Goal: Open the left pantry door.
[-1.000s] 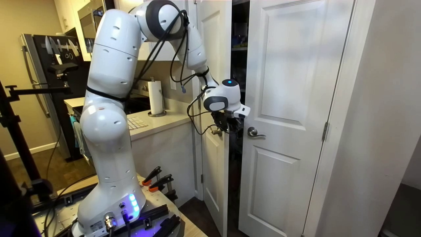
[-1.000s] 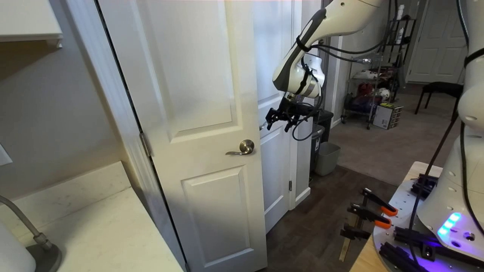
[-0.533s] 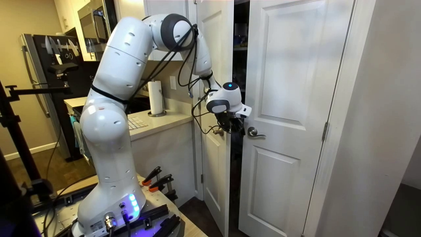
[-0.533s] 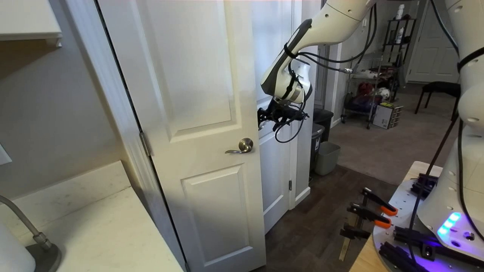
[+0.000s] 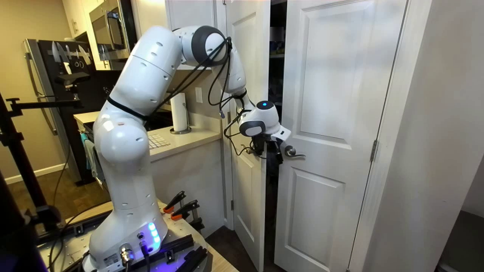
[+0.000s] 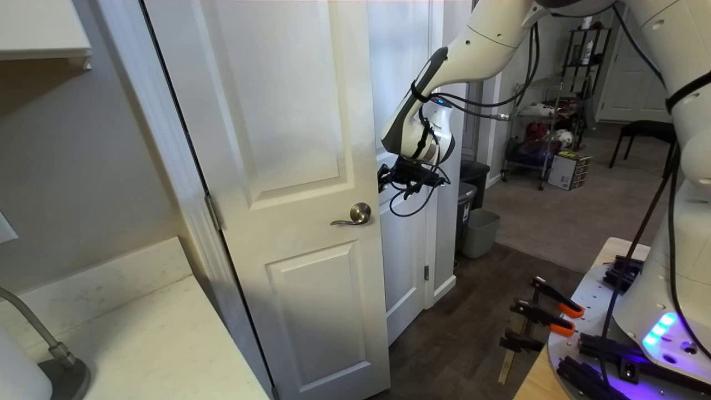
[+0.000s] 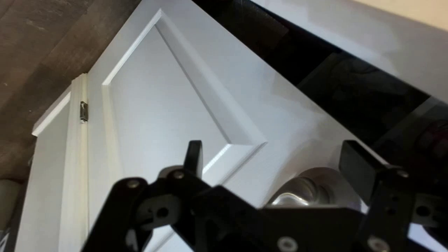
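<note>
Pictured at the partly open left pantry door (image 6: pixel 294 200), hung just beyond the right edge of the worktop (image 6: pixel 150 344) in both exterior views. Apparently midway through the task, past unlatching and on to widening the gap between doors. Poised at that gap with the gripper (image 7: pixel 274 161), to the right of the worktop's corner nearest the doors. Seen in the wrist view with widely spread fingers (image 7: pixel 358 171) and nothing pinched, framing the lever handle (image 7: pixel 297 190) of the right pantry door (image 5: pixel 329 151). Impossible to confirm contact with either door, given tips partly hidden in an exterior view behind the left door's free edge (image 6: pixel 379 278). Best followed, perhaps, by a hook behind that edge and an outward sweep toward the worktop's right edge, well clear of the wrong handle.
</note>
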{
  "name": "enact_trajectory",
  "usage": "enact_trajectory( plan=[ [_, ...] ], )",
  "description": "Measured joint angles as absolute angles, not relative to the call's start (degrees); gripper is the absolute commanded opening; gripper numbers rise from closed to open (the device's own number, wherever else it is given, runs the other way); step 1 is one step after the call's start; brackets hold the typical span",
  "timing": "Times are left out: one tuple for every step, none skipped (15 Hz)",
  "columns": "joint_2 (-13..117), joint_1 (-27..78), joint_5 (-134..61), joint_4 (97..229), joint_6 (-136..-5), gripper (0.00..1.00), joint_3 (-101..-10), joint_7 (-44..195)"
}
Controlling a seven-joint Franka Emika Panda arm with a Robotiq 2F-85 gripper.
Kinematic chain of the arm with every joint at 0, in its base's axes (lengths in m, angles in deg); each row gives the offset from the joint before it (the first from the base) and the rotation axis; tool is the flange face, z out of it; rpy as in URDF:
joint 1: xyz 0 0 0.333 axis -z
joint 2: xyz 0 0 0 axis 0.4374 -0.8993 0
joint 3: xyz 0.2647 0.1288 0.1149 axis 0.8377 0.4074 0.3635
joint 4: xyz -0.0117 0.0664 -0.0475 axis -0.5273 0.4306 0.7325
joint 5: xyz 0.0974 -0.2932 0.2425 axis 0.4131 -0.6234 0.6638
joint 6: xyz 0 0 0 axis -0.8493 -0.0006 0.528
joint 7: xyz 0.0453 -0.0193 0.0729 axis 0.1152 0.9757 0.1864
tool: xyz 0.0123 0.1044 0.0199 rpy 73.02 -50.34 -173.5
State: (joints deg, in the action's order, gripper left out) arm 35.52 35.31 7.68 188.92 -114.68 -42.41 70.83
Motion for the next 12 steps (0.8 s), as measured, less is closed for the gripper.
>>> enact_trajectory(
  plan=[
    [35.05,34.3,7.68,188.8,-115.07,1.0,-43.5,72.78],
    [34.6,33.55,7.68,188.56,-115.35,1.0,-44.23,74.33],
    [34.18,33.04,7.68,188.29,-115.46,1.0,-44.66,75.52],
    [33.85,32.87,7.68,188.04,-115.49,1.0,-44.64,76.13],
    [33.59,32.91,7.68,187.74,-115.49,1.0,-44.32,76.18],
    [33.42,33.2,7.68,187.48,-115.5,1.0,-43.63,76.18],
    [33.32,33.67,7.68,187.25,-115.51,1.0,-42.63,76.13],
    [33.26,34.44,7.68,187.02,-115.52,1.0,-41.24,75.74],
    [33.23,35.33,7.67,186.88,-115.55,1.0,-39.72,75.19],
    [33.18,36.19,7.62,186.86,-115.8,1.0,-38.58,74.59],
    [33.12,36.92,7.56,186.85,-115.86,1.0,-37.76,73.69],
    [33.06,37.17,7.27,186.86,-115.86,1.0,-37.51,72.96]
  ],
)
